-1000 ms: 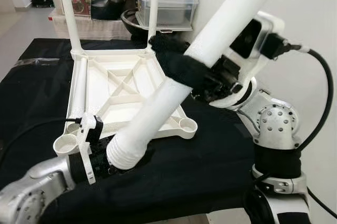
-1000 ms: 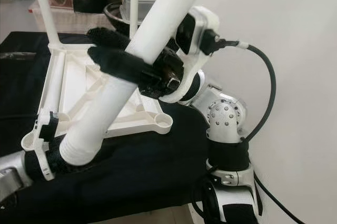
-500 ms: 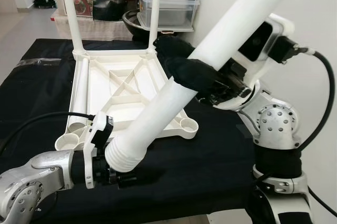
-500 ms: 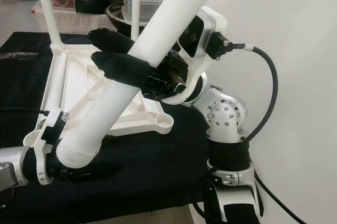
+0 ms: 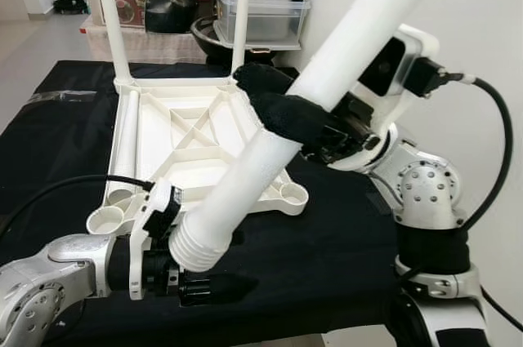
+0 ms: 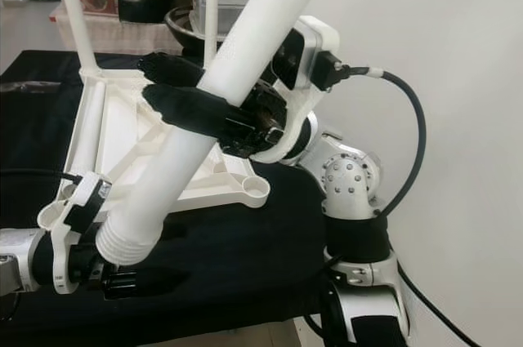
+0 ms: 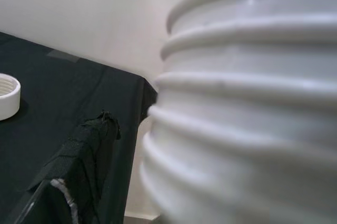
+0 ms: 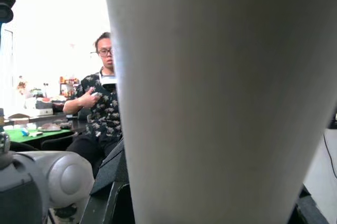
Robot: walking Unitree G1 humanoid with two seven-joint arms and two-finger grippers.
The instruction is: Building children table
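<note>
Since the earlier frames the left tool [image 5: 192,269] has slid forward under the ribbed threaded end of the long white plastic table leg [image 5: 270,151], and the leg's low end is still well above the black-draped counter [image 5: 327,257]. The left tool's fingers [image 7: 73,176] lie beside the threads; whether they pinch cannot be told. The right tool [image 5: 274,98] is pressed closed around the leg's middle, holding it slanted above the counter. Behind the leg, the upturned white ribbed plastic tabletop [image 5: 180,139] lies on the counter, two white legs [image 5: 113,20] standing in its far corner sockets. Beyond the tabletop sits a clear plastic storage box with a green lid [image 5: 257,4].
</note>
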